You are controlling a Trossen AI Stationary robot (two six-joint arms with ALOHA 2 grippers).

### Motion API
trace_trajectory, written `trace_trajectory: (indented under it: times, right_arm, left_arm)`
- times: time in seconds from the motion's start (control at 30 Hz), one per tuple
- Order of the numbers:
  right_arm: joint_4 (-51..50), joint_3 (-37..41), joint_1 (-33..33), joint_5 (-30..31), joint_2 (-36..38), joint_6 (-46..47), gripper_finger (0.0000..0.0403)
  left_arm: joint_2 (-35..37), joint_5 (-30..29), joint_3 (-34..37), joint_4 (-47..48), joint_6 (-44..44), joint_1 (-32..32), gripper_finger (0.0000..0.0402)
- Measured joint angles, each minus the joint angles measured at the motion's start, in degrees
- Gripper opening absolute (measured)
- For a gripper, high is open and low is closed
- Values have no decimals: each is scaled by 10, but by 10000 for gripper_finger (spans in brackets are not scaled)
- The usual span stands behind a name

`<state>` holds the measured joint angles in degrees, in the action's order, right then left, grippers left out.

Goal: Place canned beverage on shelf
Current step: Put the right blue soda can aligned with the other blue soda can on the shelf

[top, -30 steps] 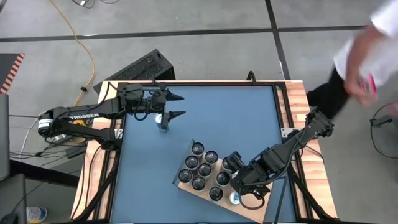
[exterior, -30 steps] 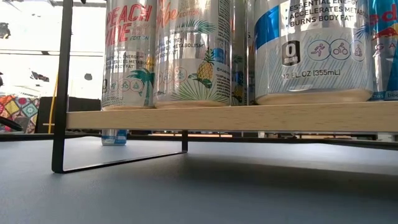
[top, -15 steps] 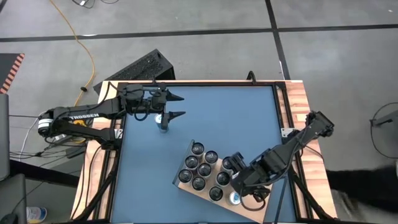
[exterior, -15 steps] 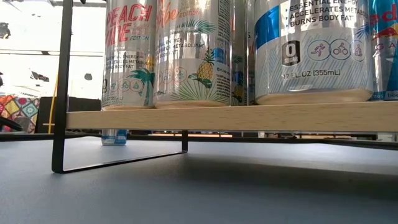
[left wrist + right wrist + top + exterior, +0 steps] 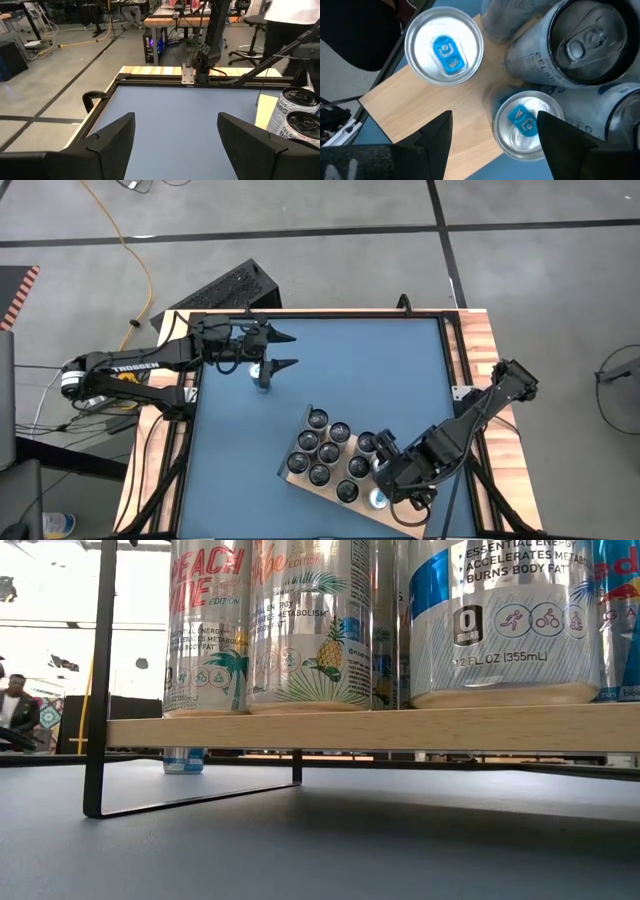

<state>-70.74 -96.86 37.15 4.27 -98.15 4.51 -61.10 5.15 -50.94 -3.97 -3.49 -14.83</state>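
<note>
The shelf (image 5: 296, 468), a light-wood board (image 5: 370, 727) on dark metal legs, stands at the table's near middle and carries several upright cans (image 5: 330, 452). My right gripper (image 5: 385, 470) hovers open over the shelf's right end and points down. In the right wrist view (image 5: 492, 131) its fingers stand on either side of a silver can with a blue tab (image 5: 521, 125), which stands on the board. A second blue-tab can (image 5: 445, 47) stands near the board's corner. My left gripper (image 5: 288, 350) is open and empty at the far left, beside a lone can (image 5: 262, 373) that stands on the table.
The lone can also shows in the low view (image 5: 183, 760), behind the shelf's leg (image 5: 97, 690). Wooden strips (image 5: 480, 350) edge the blue table. A person (image 5: 14, 710) stands in the room beyond the table.
My right gripper has shifted slightly toward the table's near right corner, over the shelf's right end. A person at the right of the high view has gone out of it. The cans and my left arm have kept still.
</note>
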Motion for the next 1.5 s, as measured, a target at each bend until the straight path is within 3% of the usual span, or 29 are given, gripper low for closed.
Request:
trace_trajectory:
  times: [1.0, 1.17, 1.5]
  right_arm:
    - [9, 2, 11, 0, 0, 64, 270]
    - [-2, 3, 9, 16, 3, 106, 270]
    - [-46, 3, -1, 30, 9, 100, 270]
  left_arm:
    - [0, 0, 0, 0, 3, 0, 270]
    - [0, 0, 0, 0, 3, 0, 270]
    - [0, 0, 0, -3, 5, 0, 270]
